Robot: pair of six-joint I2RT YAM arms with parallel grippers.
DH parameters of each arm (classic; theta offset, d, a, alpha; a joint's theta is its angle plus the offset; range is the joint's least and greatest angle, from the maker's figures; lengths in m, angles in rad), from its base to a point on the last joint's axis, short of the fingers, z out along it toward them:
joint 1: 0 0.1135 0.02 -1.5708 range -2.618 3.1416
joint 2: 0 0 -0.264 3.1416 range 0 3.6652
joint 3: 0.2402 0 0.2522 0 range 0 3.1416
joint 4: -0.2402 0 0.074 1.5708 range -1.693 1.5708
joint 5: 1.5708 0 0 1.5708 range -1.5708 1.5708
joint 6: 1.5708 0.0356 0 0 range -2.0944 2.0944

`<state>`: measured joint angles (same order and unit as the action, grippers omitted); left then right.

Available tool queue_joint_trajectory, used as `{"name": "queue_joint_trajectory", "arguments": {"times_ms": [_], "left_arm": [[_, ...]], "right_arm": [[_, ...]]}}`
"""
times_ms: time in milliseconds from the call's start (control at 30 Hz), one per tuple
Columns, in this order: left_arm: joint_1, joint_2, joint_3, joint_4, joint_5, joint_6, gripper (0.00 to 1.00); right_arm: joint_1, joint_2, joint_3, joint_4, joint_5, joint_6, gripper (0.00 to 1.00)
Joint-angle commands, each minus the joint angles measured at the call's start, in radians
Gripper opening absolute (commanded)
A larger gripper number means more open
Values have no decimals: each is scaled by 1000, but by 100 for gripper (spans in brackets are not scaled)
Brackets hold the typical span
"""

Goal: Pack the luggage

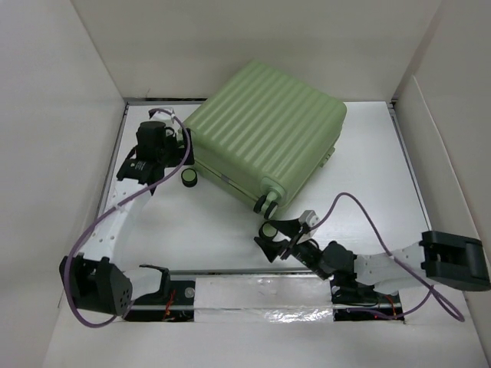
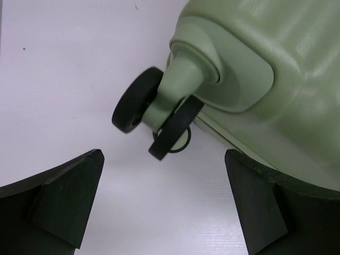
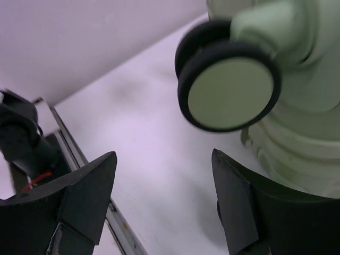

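From above, the pale green suitcase (image 1: pixel 265 130) lies closed and flat on the white table (image 1: pixel 199 230), turned at a diagonal, with its ribbed shell facing up and filling the far middle of the surface. The left gripper (image 1: pixel 182 147) sits just beside the case's left corner, near a black-rimmed wheel (image 1: pixel 189 178). The right gripper (image 1: pixel 265 239) sits near the front corner, just below the paired wheels (image 1: pixel 268 204) there. In the left wrist view the two dark fingers (image 2: pixel 69 202) stand wide apart with only bare table between them. A twin caster on its green fork lies just ahead of them. The right-hand finger overlaps the lower edge of the shell, though contact cannot be judged from this angle. In the right wrist view the fingers (image 3: pixel 79 207) are likewise spread and hold nothing. A green-faced wheel with a black tyre hangs close above the gap and is slightly blurred. The case's moulded corner is beside the right-hand finger.
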<state>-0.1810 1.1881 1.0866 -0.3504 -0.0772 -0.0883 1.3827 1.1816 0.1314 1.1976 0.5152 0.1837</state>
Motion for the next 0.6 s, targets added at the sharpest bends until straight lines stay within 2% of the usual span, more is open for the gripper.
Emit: {"name": "queue_joint_trajectory", "arguments": {"times_ms": [0, 133, 367, 467, 500, 567], "left_arm": [[5, 54, 87, 57, -29, 87, 99], [5, 120, 107, 82, 10, 162, 99], [5, 231, 136, 73, 28, 199, 94], [5, 243, 150, 86, 51, 208, 87], [5, 249, 162, 87, 59, 211, 78], [5, 249, 170, 91, 108, 217, 67]], "right_arm": [[18, -118, 4, -145, -6, -4, 78], [18, -250, 28, -330, 34, -20, 80], [18, -352, 20, -420, 72, -9, 81], [18, -384, 11, -454, 91, 8, 81], [9, -392, 10, -458, 95, 22, 81], [9, -424, 8, -498, 105, 30, 81]]}}
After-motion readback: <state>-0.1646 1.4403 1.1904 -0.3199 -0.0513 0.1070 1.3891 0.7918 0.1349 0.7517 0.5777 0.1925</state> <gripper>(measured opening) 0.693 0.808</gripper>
